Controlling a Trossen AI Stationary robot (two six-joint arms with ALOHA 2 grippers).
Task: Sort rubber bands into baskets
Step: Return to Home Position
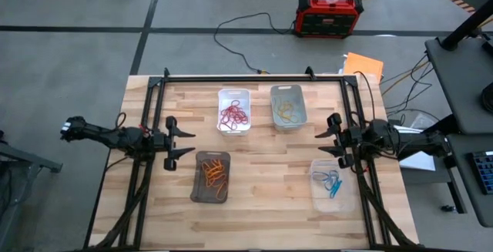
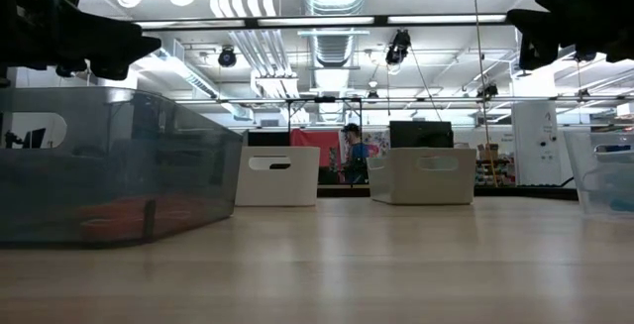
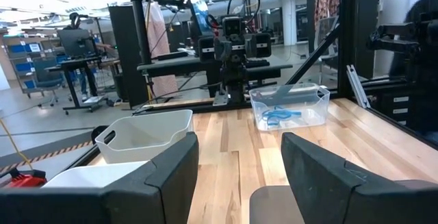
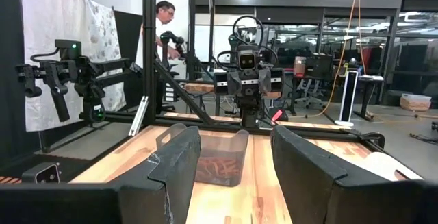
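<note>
Rubber bands [image 1: 234, 115] lie colour-sorted in four baskets [image 1: 233, 91] at mid-frame; none shows loose on the desk [image 1: 262, 194]. Left pincer [image 1: 187, 142] and right pincer [image 1: 320, 143] hover released and empty at the frame's left and right; sorting appears complete.

Pale wooden table [image 1: 266, 171] bearing a white basket [image 1: 234, 91], grey basket [image 1: 286, 87], dark basket [image 1: 212, 153], clear basket [image 1: 348, 196].

On the table [image 1: 266, 159], the far-left basket [image 1: 234, 92] and far-right basket [image 1: 287, 88] stand side by side. The near-left basket [image 1: 202, 195] and near-right basket [image 1: 340, 204] sit well apart before them, with rubber bands [image 1: 233, 115] in each. The left gripper [image 1: 189, 143] hangs left of them, the right gripper [image 1: 319, 142] right.
</note>
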